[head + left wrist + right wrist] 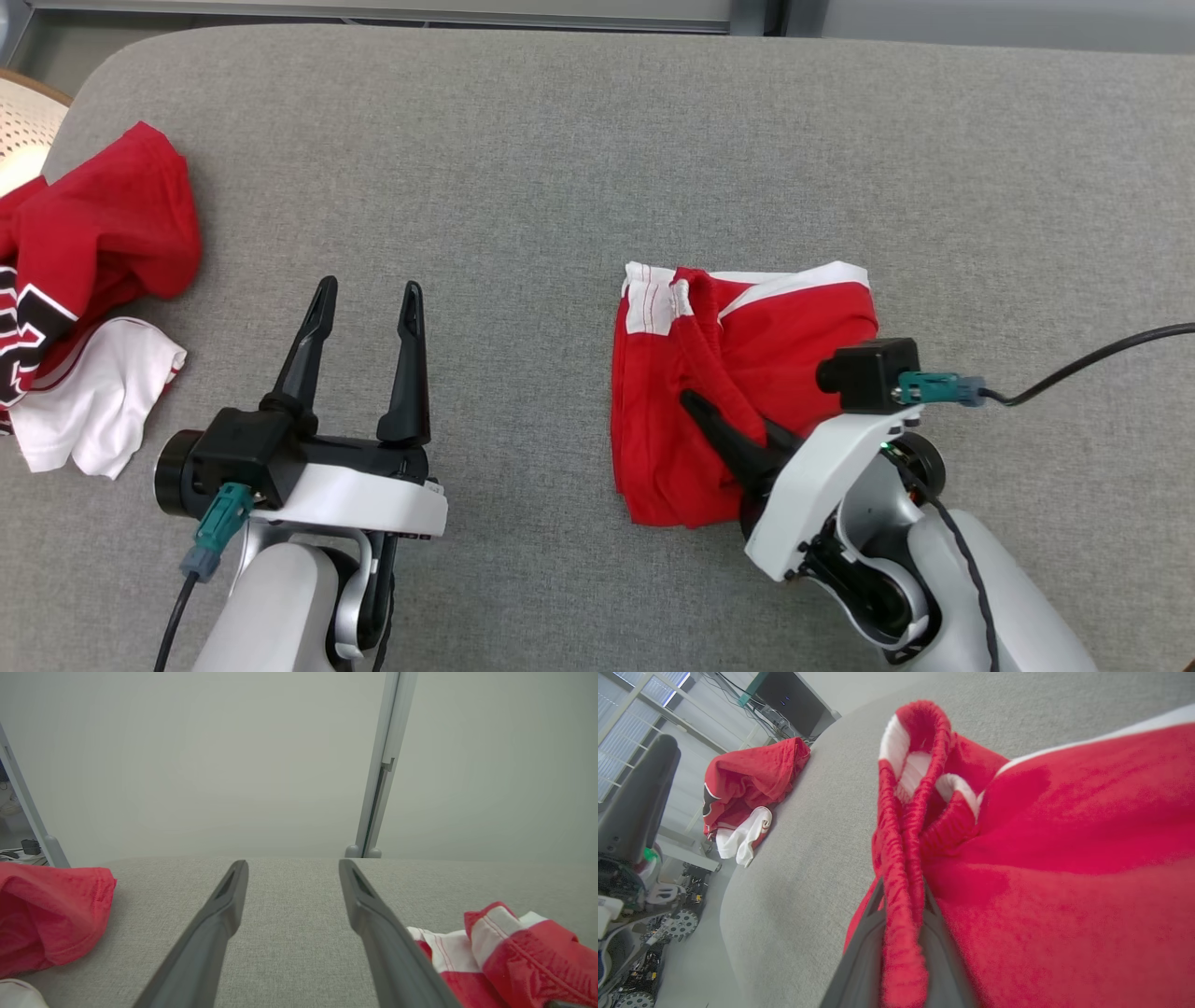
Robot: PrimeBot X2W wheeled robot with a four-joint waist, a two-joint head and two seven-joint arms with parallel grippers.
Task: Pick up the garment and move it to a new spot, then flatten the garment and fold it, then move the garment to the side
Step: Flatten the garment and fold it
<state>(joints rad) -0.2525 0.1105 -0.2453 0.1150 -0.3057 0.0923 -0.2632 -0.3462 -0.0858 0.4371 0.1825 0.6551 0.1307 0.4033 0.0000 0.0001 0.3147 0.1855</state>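
The right gripper (719,420), fingers clamped on the waistband (705,341) of the red shorts (803,327) spreading up-frame at centre right, is nearer; the left gripper (369,299) stands fingers apart.

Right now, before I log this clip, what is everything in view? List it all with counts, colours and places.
red shorts: one, red with white trim, bunched on the table right of centre
clothes pile: one heap, red, white and black, at the table's left edge
table: one, grey fabric top, under everything
woven item: one, pale, past the table's far left corner; cannot tell what it is
box-like case: one, black, beyond the table edge in the right wrist view
left gripper: one, dark fingers, open, over bare table between the two lots of clothes
right gripper: one, dark fingers, shut on a ridge of the shorts' waistband
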